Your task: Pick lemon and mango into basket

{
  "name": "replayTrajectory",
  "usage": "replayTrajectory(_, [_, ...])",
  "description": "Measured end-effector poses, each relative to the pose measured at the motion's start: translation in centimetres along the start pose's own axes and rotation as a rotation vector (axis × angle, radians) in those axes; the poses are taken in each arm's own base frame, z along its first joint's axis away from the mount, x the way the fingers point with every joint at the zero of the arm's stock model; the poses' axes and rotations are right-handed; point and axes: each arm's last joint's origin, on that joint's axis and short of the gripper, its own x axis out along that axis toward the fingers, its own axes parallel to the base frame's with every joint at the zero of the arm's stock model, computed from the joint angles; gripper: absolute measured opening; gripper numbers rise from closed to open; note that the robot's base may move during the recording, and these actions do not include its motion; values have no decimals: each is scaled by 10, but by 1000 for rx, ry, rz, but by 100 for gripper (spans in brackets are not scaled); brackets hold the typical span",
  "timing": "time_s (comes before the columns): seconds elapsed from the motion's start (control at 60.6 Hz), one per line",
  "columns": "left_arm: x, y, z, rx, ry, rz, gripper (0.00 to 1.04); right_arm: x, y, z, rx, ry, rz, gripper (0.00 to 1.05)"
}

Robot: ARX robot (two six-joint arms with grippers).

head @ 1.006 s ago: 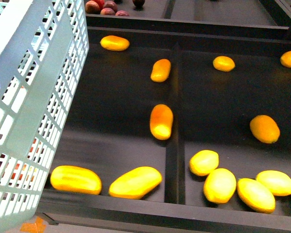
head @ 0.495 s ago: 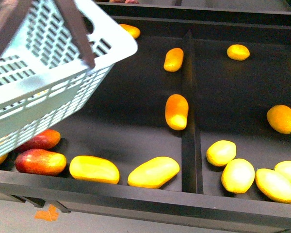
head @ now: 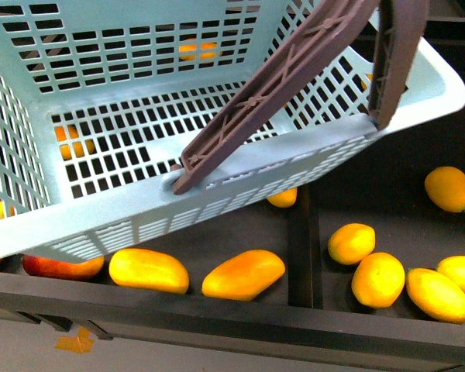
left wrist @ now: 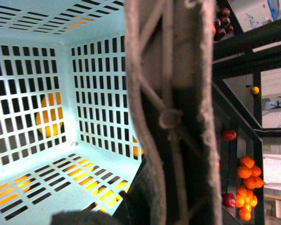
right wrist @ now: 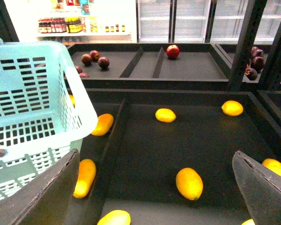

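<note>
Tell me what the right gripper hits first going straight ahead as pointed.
Probably the lemon lying ahead of the open right gripper; depth is unclear, so it may meet the bare tray floor beside it first.

Turquoise slotted basket [head: 240, 167] tilted, maroon handles [head: 271, 85] raised, above left compartment [head: 217, 232]. Orange-yellow mango [head: 242, 274] lying below it. Lemon [head: 351, 242] in right compartment [head: 387, 186].

Bright overhead light hit the front view; glare blew out the yellow fruit [head: 380, 279] vs. the dark tray [head: 217, 318]. Left wrist cam: basket handle [left wrist: 171, 117] too close, out of focus; basket [left wrist: 37, 70] tinted cyan. Right wrist cam: rear shelves [right wrist: 79, 23] overexposed, right gripper [right wrist: 155, 157] blurred at frame edges.
</note>
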Motion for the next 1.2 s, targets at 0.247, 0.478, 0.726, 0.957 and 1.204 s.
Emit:
replayTrajectory(0.247, [0,2,3,0,-11,7,4,10,-6,-3,146,357,-69,96])
replayTrajectory(0.478, [0,1,1,2,-2,1,4,84,-36,8,253,410,-181,96])
replayTrajectory(0.726, [0,1,2,2,-5,2,4,197,-47,-53,76,706,-122,96])
replayTrajectory(0.957, [0,1,2,2,-6,3,4,250,-69,-103,-36,827,-186,96])
replayTrajectory(1.204, [0,1,2,2,-5,3,4,270,-81,-149,-57,912,-183,96])
